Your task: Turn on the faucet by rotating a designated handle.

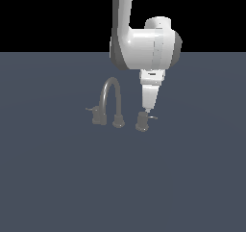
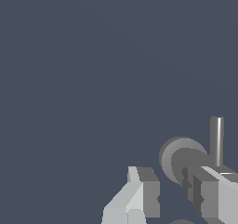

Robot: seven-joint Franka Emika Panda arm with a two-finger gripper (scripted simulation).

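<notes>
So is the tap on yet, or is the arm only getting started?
Done: the end effector has reached the designated handle, on the exterior view's right of the faucet. In hand: its fingers sit by the handle's lever rod, apparently open, not gripping. Left: pushing the lever round; nothing here shows whether it has turned.

Open floor (image 1: 192, 178) surrounds the faucet (image 1: 111, 101); only its spout and 2 knobs crowd the gripper (image 1: 148, 109).

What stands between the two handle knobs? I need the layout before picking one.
The gooseneck spout with its round foot stands between the designated handle and the blockier knob, as the exterior view shows.
</notes>
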